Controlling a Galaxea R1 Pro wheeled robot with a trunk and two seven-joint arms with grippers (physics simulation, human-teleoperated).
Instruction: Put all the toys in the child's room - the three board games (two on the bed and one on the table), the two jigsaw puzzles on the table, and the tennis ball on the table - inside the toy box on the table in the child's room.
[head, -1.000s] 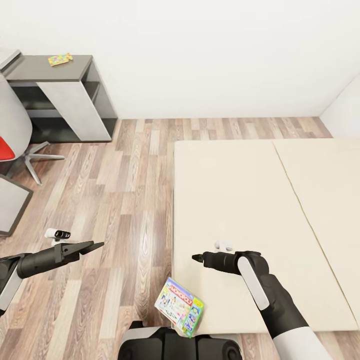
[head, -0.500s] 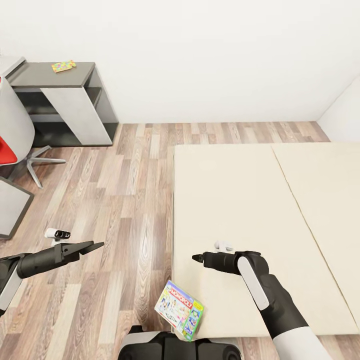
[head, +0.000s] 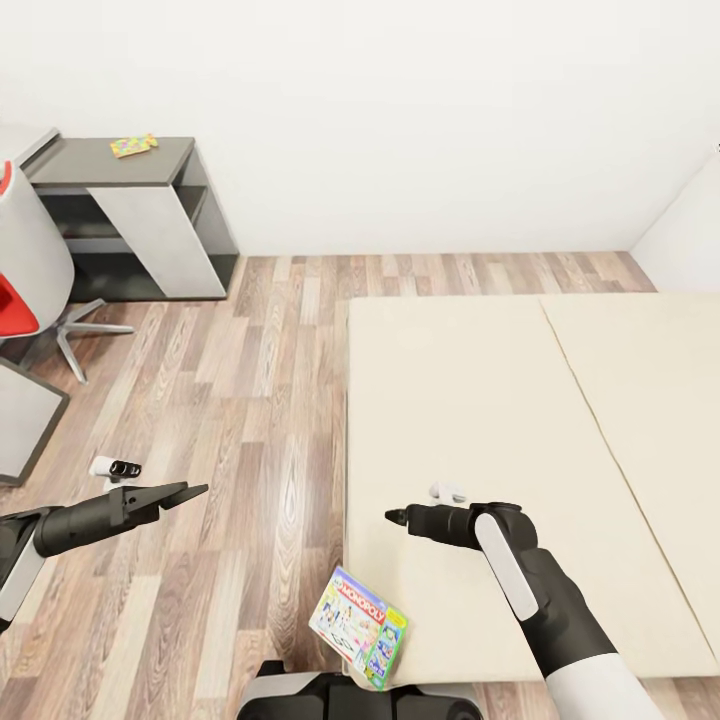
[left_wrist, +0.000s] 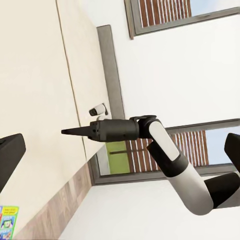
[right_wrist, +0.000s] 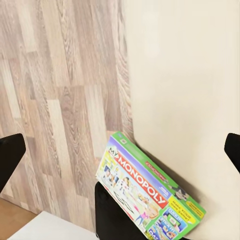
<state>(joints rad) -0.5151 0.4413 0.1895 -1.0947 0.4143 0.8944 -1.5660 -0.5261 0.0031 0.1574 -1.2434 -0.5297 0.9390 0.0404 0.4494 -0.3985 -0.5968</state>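
Your right claw hovers over the near corner of the wide cream-beige bed, holding nothing; in the right wrist view its fingertips sit wide apart at the frame edges. Your left claw hangs over the wood-plank floor, also empty, its fingers spread in the left wrist view. The purple-blue and green Monopoly board game carton lies at the bed's near left corner, overhanging the edge, just ahead of your base. A thin jigsaw-patterned square in yellow, pink and green rests on the low dark grey shelf section of the counter against the far wall, well apart from both arms. A red-and-white swivel chair stands beside it.
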